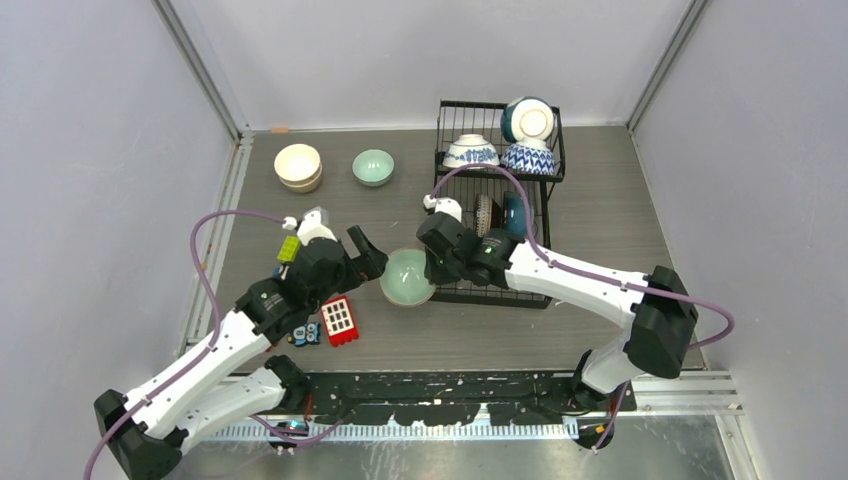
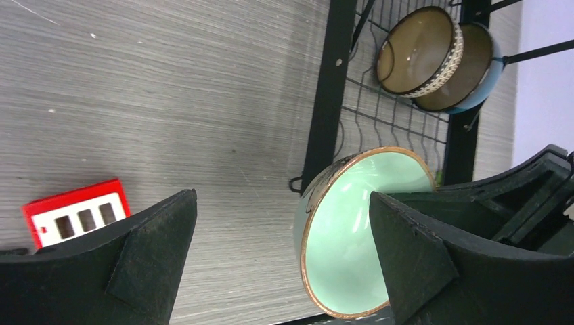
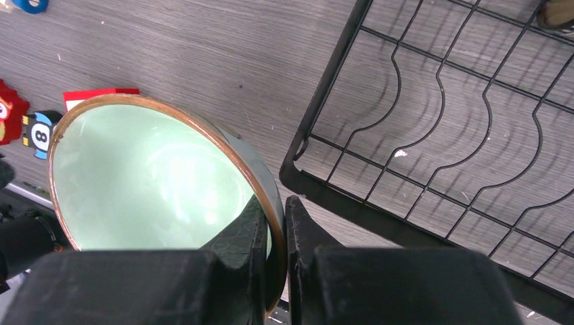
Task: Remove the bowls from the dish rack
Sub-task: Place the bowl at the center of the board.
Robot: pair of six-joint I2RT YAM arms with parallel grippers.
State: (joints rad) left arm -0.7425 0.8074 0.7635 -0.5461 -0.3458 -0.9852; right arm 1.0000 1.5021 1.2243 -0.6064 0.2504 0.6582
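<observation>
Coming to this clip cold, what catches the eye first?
The pale green bowl, pinched by its rim in the shut right gripper, hangs tilted between the arms, just left of the dish rack and its near corner. The left gripper gapes wide open facing it. Behind, blue-and-white bowls crowd the rack's raised upper tier.

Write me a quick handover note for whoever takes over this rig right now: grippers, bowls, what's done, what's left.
Right gripper: shut on the rim of the held pale green bowl, just left of the dish rack.
Left gripper: open, pointed at that bowl.
Done: cream bowl stack and green bowl sit on the table, far left.
Left: set down the held bowl; three patterned bowls in the upper basket, two standing bowls in the lower tier.
</observation>
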